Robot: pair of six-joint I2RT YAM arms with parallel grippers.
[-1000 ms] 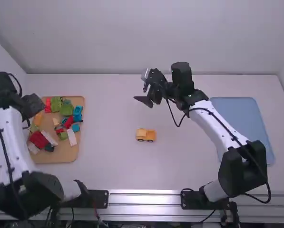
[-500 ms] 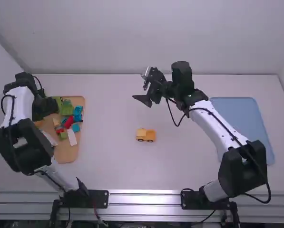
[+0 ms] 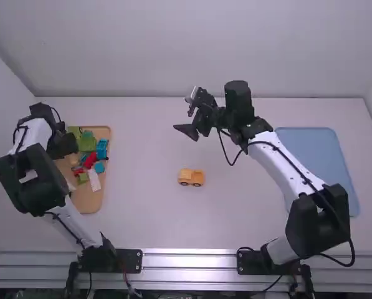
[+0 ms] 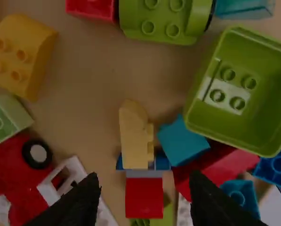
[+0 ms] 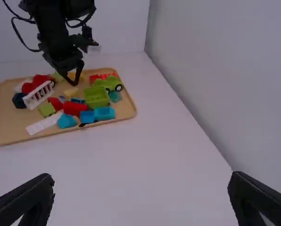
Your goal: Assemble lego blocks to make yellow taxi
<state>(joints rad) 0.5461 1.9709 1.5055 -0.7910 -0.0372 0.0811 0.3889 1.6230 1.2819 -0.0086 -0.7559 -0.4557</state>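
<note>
white table (image 3: 142, 212), part-built yellow taxi (image 3: 190, 177) on its wheels near the middle: i judge the step is fetching its next block.
both sets of jaws are parted and hold nothing, the left gripper (image 4: 145, 175) over the tan tray (image 3: 89, 202), the right gripper (image 5: 141, 176) above the table beyond the taxi. under my left camera are a pale yellow piece (image 4: 133, 132), close by a red block (image 4: 144, 197), and, well apart from it, a curved yellow block (image 4: 25, 52). i can't tell which the build wants; the curved one looks likelier to me. next i should line up over it, turn the fingers square to its sides, then lower and close without nudging the light green block (image 4: 6, 120) near it.
</note>
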